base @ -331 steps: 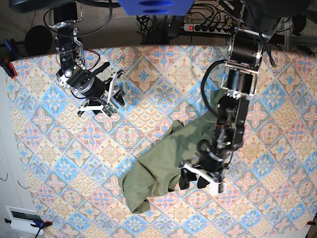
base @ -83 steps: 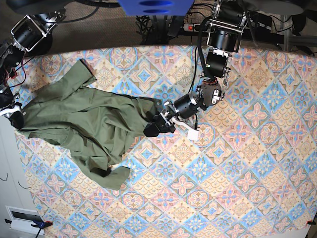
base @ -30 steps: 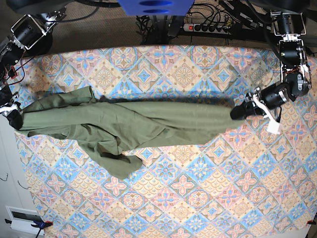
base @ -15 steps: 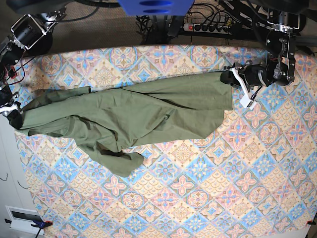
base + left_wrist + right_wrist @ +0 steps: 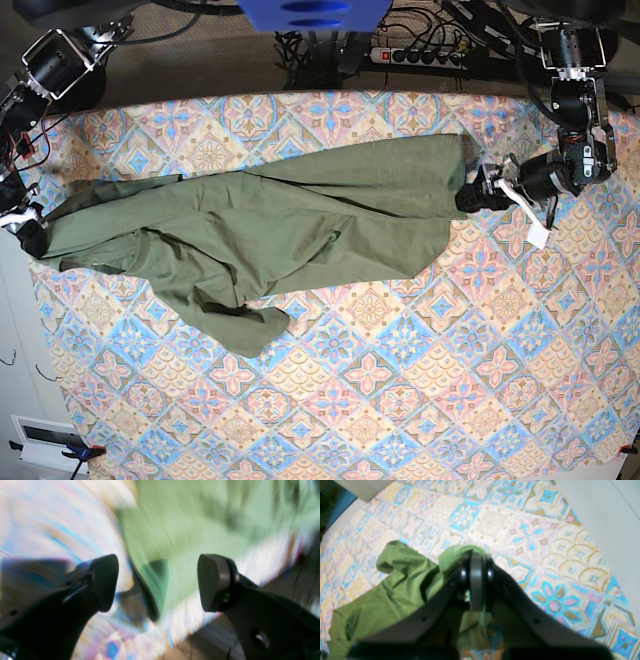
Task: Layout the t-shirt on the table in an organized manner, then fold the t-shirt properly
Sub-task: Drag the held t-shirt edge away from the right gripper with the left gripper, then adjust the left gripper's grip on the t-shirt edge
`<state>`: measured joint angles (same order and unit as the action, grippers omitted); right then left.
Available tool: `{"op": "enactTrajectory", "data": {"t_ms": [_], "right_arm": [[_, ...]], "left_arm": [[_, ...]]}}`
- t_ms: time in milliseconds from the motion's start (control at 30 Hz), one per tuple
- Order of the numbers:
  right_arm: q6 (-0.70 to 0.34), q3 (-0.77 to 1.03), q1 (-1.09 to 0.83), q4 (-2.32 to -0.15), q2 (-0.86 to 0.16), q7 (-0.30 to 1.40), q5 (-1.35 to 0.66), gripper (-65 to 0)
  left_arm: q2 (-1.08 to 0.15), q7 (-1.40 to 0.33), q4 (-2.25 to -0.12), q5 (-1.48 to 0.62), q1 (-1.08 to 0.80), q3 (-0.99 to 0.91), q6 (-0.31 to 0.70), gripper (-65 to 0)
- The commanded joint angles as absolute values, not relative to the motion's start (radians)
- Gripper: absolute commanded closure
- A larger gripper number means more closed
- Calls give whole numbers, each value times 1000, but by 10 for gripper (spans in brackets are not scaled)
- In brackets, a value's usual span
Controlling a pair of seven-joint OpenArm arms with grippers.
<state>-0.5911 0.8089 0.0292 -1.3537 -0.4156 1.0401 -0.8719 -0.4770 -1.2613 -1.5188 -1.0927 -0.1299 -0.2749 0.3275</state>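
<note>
The olive-green t-shirt [image 5: 300,220] lies stretched across the table [image 5: 400,400] from the left edge to the right of the middle, with wrinkles and a sleeve folded toward the front. My left gripper [image 5: 478,192] is open right at the shirt's right-hand edge. In the left wrist view its fingers [image 5: 105,580] stand wide apart, with the blurred green t-shirt [image 5: 187,525] beyond them and nothing pinched. My right gripper [image 5: 28,238] is at the table's left edge. In the right wrist view, that gripper [image 5: 476,580] is shut on a bunched corner of the t-shirt [image 5: 395,592].
A power strip [image 5: 420,55] and cables lie behind the table's back edge. A white tag [image 5: 535,230] hangs from the left arm's wrist. A pale floor [image 5: 595,517] shows beyond the table's left edge, and a white box [image 5: 45,440] sits at the lower left.
My left gripper carried the shirt's right end toward the back, then opened and let it go; that end now lies flat. The right gripper has closed on the left end.
</note>
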Motion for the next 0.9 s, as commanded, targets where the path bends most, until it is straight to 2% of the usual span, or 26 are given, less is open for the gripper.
{"op": "enactTrajectory", "data": {"t_ms": [0, 167, 400, 700, 767, 800, 867], "right_arm": [[-599, 814, 41, -1366, -446, 1013, -900, -7], [-599, 814, 41, -1366, -446, 1013, -900, -7], [-599, 814, 39, -1368, -446, 1013, -900, -7], [-599, 814, 39, -1374, -446, 1013, -900, -7], [-599, 814, 39, -1372, -446, 1013, -900, -7], [-599, 814, 39, -1371, -446, 1013, -900, -7], [-599, 814, 41, -1369, -446, 1013, -900, -7]], "left_arm": [[-466, -1260, -1508, -1112, -107, -282, 334, -488], [-401, -1259, -1432, -1102, -27, -277, 334, -488], [-305, -1236, -1432, -883, 31, -217, 334, -488], [-302, -1181, -1432, -785, 15, -145, 332, -487], [-303, -1181, -1432, -763, 5, -145, 332, -447], [-303, -1182, -1432, -760, 2, -145, 334, -397], [-305, -1188, -1432, -762, -1, -145, 338, -214]]}}
